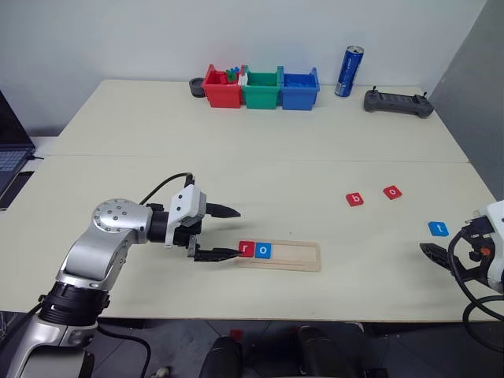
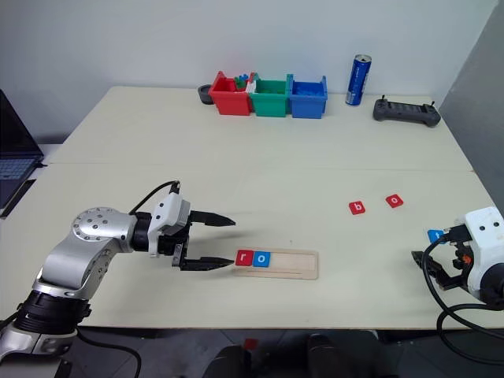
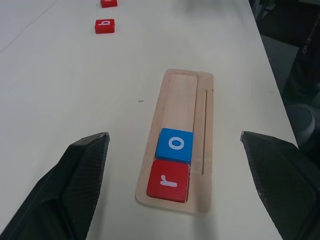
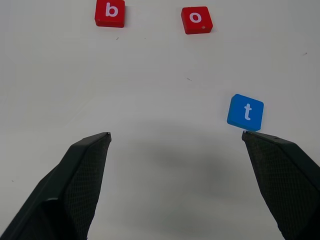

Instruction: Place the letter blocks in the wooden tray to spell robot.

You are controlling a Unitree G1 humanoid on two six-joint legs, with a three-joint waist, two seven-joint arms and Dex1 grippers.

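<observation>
The wooden tray [image 1: 295, 256] lies near the table's front edge. At its left end sit a red "r" block [image 1: 246, 249] and, touching it, a blue "o" block [image 1: 263, 251]. My left gripper [image 1: 232, 232] hovers open just left of the tray, its fingers pointing at that end, nothing between them. Farther right on the bare table lie a red "b" block [image 1: 355, 199], a red "o" block [image 1: 392, 192] and a blue "t" block [image 1: 438, 228]. The right gripper [image 4: 175, 135] stands open and empty in front of the "t" block [image 4: 245, 112].
At the back of the table stand red [image 1: 222, 87], green [image 1: 261, 89] and blue [image 1: 299, 88] bins, a blue can [image 1: 348, 72] and a dark controller [image 1: 398, 102]. A laptop [image 1: 12, 153] sits at the far left.
</observation>
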